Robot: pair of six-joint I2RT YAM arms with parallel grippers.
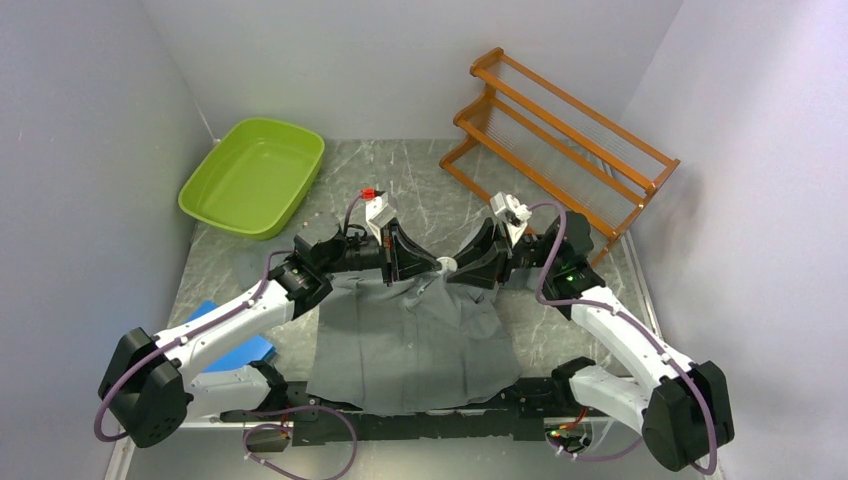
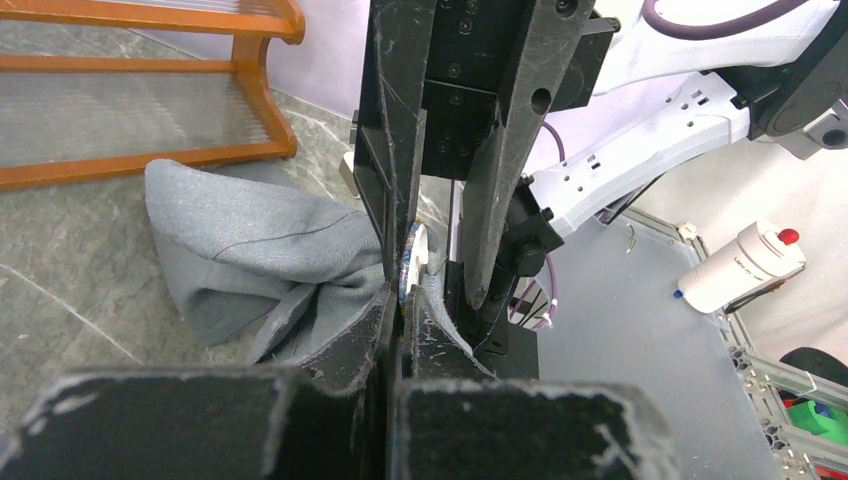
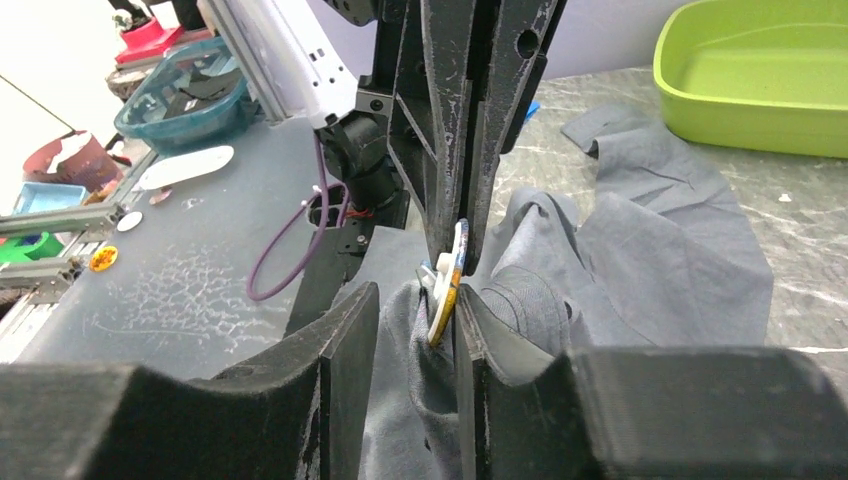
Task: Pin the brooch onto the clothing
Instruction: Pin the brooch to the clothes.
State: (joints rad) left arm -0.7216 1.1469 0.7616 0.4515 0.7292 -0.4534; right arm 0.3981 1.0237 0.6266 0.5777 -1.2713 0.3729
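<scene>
Overhead view: even, diffuse light from above. Pale walls [image 1: 400, 60] bright, no hot spots. Shadows on the counter [image 1: 420, 190] soft and short. Folds of the shirt [image 1: 410, 350] readable despite the dark cloth.

Wrist views: left fingers [image 2: 180, 420] and right fingers [image 3: 200, 420] fill the bottom edge, soft and out of focus. Mid-distance sharp. Right wrist view: upper-left corner washed out.

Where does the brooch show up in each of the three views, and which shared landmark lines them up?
Top external: the brooch is a small pale disc at centre, where the two arms' jaws meet.
Left wrist: brooch at centre, edge-on, just above this camera's own jaws.
Right wrist: brooch at centre, between this camera's own jaws.
Shared landmark: the grey shirt, bunched at the brooch.
</scene>
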